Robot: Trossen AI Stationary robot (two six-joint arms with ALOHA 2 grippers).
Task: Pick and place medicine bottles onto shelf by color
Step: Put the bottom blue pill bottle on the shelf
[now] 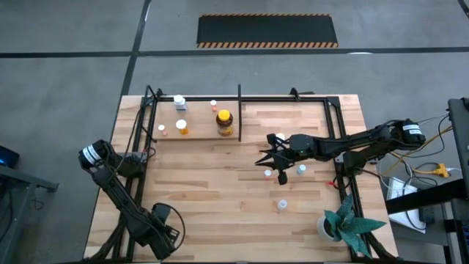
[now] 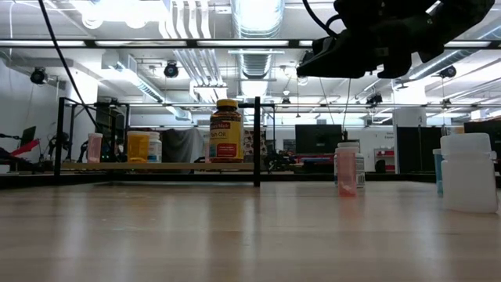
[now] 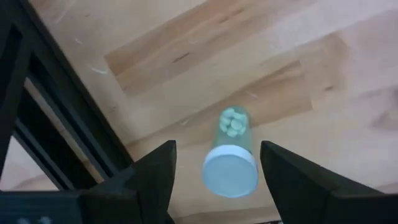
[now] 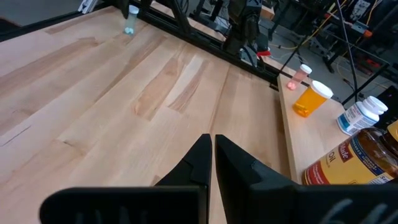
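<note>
Hovering with left gripper [image 3: 214,168] fingers spread wide around, seemingly not touching, pale green pill bottle [image 3: 231,163]; right gripper [image 4: 212,158] hanging pinched closed, empty.

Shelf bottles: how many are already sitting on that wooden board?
5: a white bottle and a tiny white-capped one at the back, a tiny pink bottle and an orange vial in front, the amber jar rightmost.
</note>
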